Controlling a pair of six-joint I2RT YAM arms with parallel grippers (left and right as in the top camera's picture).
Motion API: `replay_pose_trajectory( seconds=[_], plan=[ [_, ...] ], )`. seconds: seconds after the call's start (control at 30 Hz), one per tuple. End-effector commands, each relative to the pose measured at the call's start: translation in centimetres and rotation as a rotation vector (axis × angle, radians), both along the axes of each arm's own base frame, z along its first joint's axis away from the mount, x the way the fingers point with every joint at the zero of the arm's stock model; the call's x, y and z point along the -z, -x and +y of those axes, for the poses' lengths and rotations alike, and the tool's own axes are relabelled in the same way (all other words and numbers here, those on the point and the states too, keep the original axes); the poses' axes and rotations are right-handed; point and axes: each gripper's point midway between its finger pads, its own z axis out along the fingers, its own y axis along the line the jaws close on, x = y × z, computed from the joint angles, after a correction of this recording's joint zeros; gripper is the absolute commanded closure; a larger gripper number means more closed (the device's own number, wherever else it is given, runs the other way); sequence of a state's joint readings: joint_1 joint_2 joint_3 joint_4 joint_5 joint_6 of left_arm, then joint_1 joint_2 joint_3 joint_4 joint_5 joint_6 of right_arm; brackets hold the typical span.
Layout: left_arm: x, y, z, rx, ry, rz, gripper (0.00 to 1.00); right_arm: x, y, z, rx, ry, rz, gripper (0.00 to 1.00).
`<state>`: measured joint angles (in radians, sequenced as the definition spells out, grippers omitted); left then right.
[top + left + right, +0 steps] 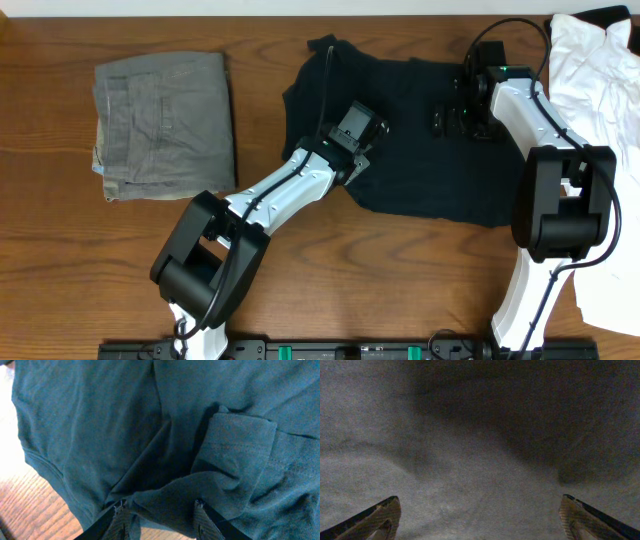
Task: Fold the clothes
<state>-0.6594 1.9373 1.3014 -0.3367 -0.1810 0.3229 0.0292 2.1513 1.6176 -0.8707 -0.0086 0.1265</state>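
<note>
Across the whole overhead view runs the brown wooden surface (60, 220), and spread over its upper middle lies the black T-shirt (420, 180). It is mostly flat, rumpled along its left side, with one corner poking toward the top centre of the frame.

Over on the right edge sits a crumpled white garment (600, 90), running from the upper right corner down the side. In the upper left, the grey-green trousers (165, 120) lie neatly folded, apart from the shirt.

Now the arms. The left arm (290, 190) reaches diagonally from the lower left up onto the shirt's left part. The right arm (545, 130) rises from the lower right and bends in over the shirt's upper right area.

Down at the business end, the left pincer (159, 517) is part open over a bunched fold of the T-shirt, with no cloth gripped between its two fingers (120, 520) and a hemmed flap doubled over just above them. The right pincer (482, 517) is spread wide, jaws far apart at the bottom corners of its view, with nothing between them but dark fabric close beneath.
</note>
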Motion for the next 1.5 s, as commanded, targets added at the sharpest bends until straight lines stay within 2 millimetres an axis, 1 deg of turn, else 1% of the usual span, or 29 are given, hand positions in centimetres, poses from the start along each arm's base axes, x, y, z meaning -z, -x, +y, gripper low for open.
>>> replay_pose_trajectory(
  seconds=[0.0, 0.13, 0.23, 0.43, 0.53, 0.67, 0.77, 0.87, 0.9, 1.0, 1.13, 1.27, 1.47],
  plan=[
    [-0.4, -0.3, 0.0, 0.003, -0.01, -0.018, 0.57, -0.6, -0.6, 0.0, 0.017, -0.01, -0.019, 0.01],
    [-2.4, -0.2, -0.3, -0.005, 0.025, -0.049, 0.57, -0.6, -0.6, 0.0, 0.017, -0.01, -0.019, 0.01],
    [-3.1, 0.5, -0.3, 0.004, 0.02, -0.041, 0.57, -0.6, -0.6, 0.0, 0.018, -0.01, -0.019, 0.01],
    [-1.7, 3.4, 0.1, 0.038, -0.057, 0.054, 0.57, -0.6, -0.6, 0.0, 0.017, -0.01, -0.019, 0.01],
    [-0.9, 4.8, -0.1, 0.065, -0.086, 0.086, 0.57, -0.6, -0.6, 0.0, 0.018, -0.01, -0.019, 0.01],
    [0.3, 5.7, -0.7, 0.09, -0.087, 0.083, 0.57, -0.6, -0.6, 0.0, 0.017, -0.01, -0.019, 0.01],
    [1.2, 5.3, -0.4, 0.075, -0.109, 0.056, 0.57, -0.6, -0.6, 0.0, 0.017, -0.01, -0.019, 0.01],
    [2.0, 4.3, 1.1, 0.039, -0.182, -0.006, 0.57, -0.6, -0.6, 0.0, 0.017, -0.01, -0.019, 0.01],
    [2.3, 4.1, 1.1, 0.044, -0.191, -0.011, 0.57, -0.6, -0.6, 0.0, 0.017, -0.01, -0.019, 0.01],
    [2.6, 3.5, 0.5, 0.041, -0.171, -0.033, 0.57, -0.6, -0.6, 0.0, 0.017, -0.01, -0.019, 0.01],
    [2.0, 2.5, -0.3, 0.041, -0.132, -0.08, 0.57, -0.6, -0.6, 0.0, 0.017, -0.01, -0.019, 0.01],
    [2.3, 2.3, 0.1, 0.065, -0.175, -0.085, 0.57, -0.6, -0.6, 0.0, 0.017, -0.01, -0.019, 0.01],
    [2.8, 2.1, 0.6, 0.055, -0.182, -0.075, 0.57, -0.6, -0.6, 0.0, 0.018, -0.01, -0.019, 0.01]
  ],
)
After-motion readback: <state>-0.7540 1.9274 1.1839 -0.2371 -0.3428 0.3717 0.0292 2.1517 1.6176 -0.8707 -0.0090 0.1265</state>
